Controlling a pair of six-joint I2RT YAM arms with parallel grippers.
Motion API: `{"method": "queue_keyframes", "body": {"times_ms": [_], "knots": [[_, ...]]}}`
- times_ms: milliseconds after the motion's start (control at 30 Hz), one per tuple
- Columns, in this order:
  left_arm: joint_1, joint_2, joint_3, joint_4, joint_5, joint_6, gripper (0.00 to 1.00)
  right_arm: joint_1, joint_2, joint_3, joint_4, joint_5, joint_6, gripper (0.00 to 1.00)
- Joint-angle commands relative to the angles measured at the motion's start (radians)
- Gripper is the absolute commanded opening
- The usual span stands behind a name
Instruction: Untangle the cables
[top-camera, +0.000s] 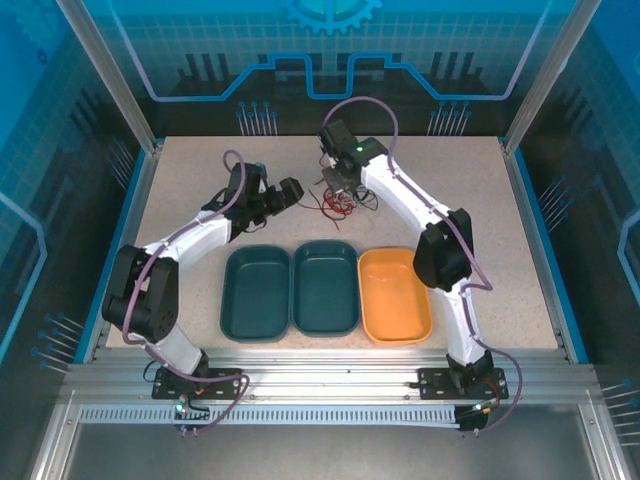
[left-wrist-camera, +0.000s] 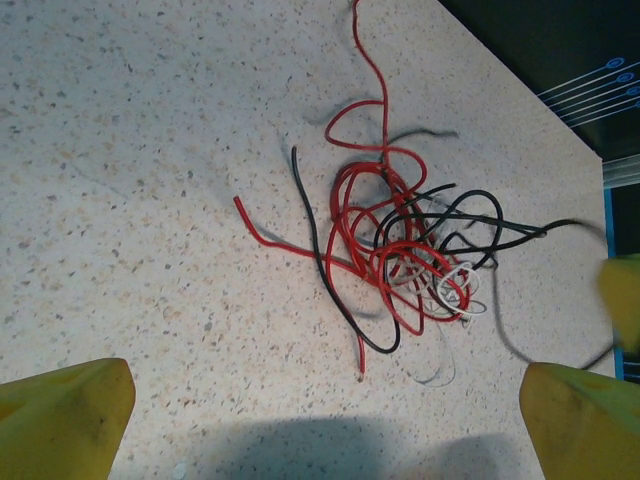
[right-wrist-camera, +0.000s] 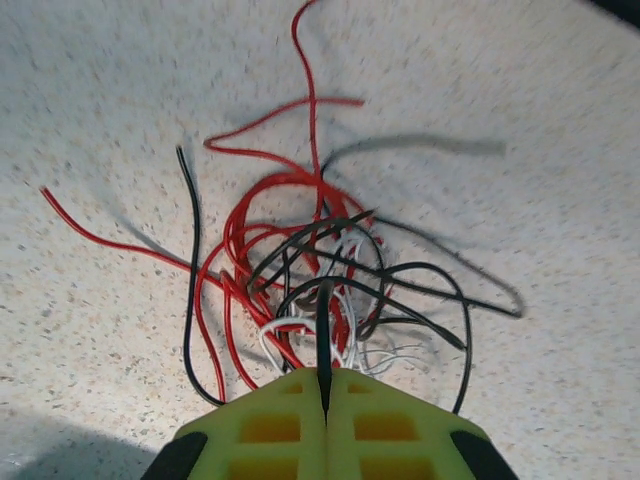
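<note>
The cables (top-camera: 338, 203) lie in one tangle of red, black and white strands on the speckled table, at the back middle. My right gripper (top-camera: 335, 186) is directly over it. In the right wrist view its yellow-green jaws (right-wrist-camera: 325, 385) are pressed together on a black cable (right-wrist-camera: 325, 325) that rises out of the tangle (right-wrist-camera: 300, 250). My left gripper (top-camera: 293, 192) hangs just left of the pile. In the left wrist view it is open (left-wrist-camera: 325, 425), its yellow fingertips (left-wrist-camera: 75, 420) far apart, nothing between them, and the tangle (left-wrist-camera: 400, 250) lies ahead of them.
Two dark teal trays (top-camera: 256, 292) (top-camera: 325, 287) and an orange tray (top-camera: 394, 294) sit in a row near the arms' side of the table. The table's far edge (left-wrist-camera: 560, 120) runs close behind the pile. Bare table surface lies left of the tangle.
</note>
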Motion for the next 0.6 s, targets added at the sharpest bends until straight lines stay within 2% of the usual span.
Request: {"method": "queue_keyframes", "body": {"times_ms": [0,567], "knots": [[0.009,-0.055,-0.029,0.034,-0.009,0.018,0.99,-0.001,-0.127,0.020,0.040,0.030,-0.033,0.00],[0.009,-0.184,-0.107,0.035,-0.051,0.028,0.99,-0.001,-0.294,0.094,0.090,0.009,-0.069,0.00]]}}
